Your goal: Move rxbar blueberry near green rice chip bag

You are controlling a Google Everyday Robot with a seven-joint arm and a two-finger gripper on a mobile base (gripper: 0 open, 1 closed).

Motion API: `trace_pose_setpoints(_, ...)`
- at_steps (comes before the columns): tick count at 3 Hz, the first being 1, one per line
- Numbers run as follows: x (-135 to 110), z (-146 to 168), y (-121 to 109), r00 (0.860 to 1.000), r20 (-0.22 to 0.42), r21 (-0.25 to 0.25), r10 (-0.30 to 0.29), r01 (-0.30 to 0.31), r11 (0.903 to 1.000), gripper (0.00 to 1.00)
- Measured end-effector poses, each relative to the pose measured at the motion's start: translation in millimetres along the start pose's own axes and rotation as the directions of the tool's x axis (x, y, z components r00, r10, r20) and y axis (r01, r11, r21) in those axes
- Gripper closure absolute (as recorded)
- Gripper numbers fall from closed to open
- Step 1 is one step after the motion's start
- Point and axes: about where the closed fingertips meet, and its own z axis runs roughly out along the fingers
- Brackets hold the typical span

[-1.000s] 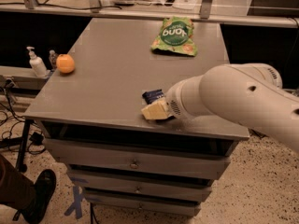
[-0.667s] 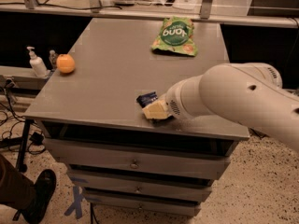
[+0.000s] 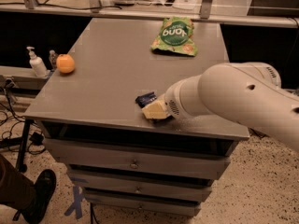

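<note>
Your gripper (image 3: 153,110) sits low over the grey table (image 3: 107,78), just below frame centre and close to the front edge, at the end of the thick white arm (image 3: 233,97) that enters from the right. The rxbar blueberry (image 3: 145,98) is at the gripper's upper-left side, just at the tabletop, with only its dark blue end showing past the cream tip. You cannot tell from this view how far the gripper is open, or whether it has hold of the bar. The green rice chip bag (image 3: 174,35) lies at the upper centre of the frame near the table's back edge, well apart from the bar. An orange (image 3: 65,63) rests at the table's left edge. A pump bottle (image 3: 36,63) stands just beyond it, off the table. Drawers (image 3: 135,162) run below the top.
</note>
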Motion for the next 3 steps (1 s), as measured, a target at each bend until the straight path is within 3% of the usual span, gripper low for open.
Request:
trace_pose_setpoints(1,0,0,0,1.0,0.0,0.0,0.0,0.0,1.0,1.0)
trace_pose_setpoints(2,-13,-23,-34,0.999,0.037,0.03,0.001,-0.002,0.9995,1.0)
trace_pose_setpoints(3,-34,-69,-91,0.993,0.115,0.064,0.008,-0.016,0.9978,1.0)
